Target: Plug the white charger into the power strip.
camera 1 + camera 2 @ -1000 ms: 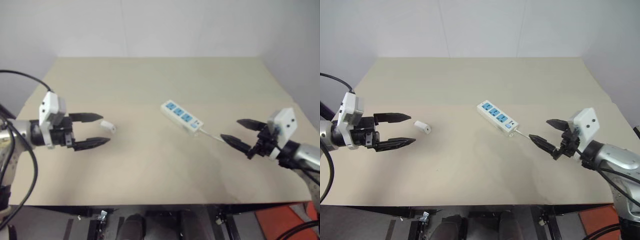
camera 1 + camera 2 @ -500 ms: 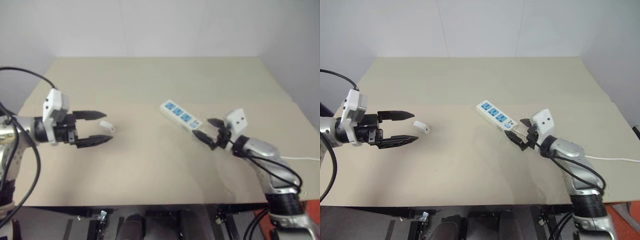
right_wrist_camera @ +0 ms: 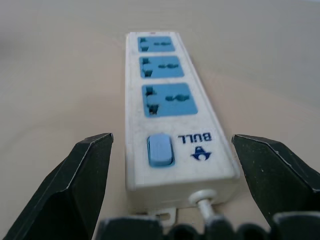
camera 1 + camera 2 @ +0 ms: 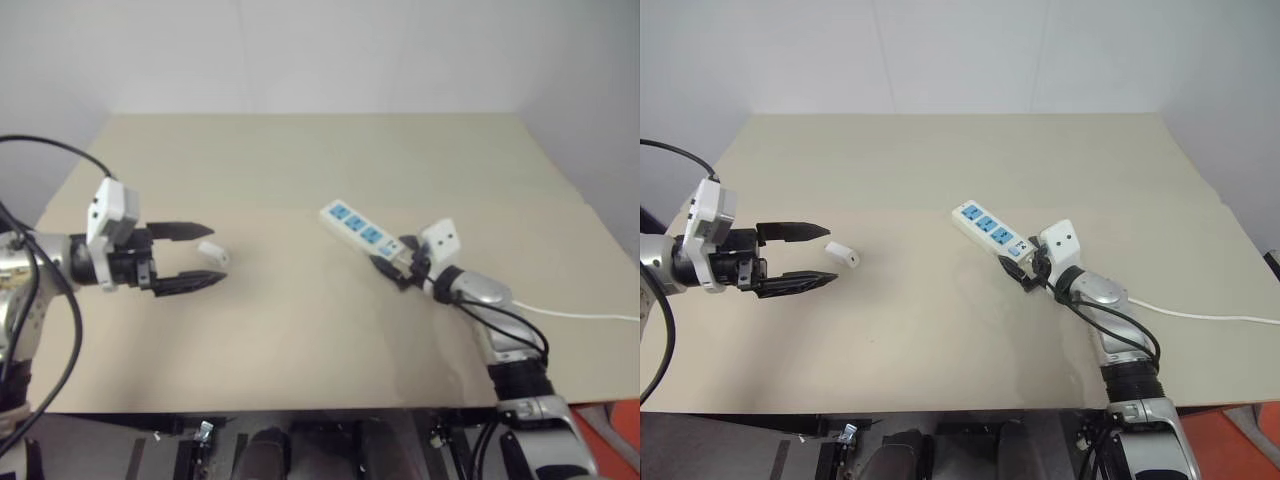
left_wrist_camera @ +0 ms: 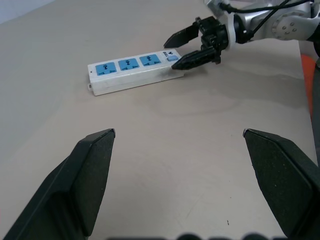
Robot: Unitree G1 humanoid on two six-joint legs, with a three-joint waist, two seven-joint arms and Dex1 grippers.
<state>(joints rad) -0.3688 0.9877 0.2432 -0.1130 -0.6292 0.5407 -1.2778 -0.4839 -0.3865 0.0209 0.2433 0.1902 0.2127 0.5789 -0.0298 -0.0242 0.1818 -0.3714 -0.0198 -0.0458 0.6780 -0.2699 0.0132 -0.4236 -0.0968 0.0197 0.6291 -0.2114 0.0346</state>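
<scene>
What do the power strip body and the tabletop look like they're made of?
The long white power strip with three blue sockets looks like smooth moulded plastic, slightly glossy, with rounded edges and printed lettering. The beige tabletop looks like matte laminate or painted board, with a flat uniform colour and no visible grain.

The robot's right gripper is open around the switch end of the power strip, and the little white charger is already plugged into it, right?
Not quite. The white charger isn't plugged in: the right eye view shows it lying loose on the table, just in front of the open left gripper. The rest is right: the right gripper is open around the switch end of the power strip.
</scene>
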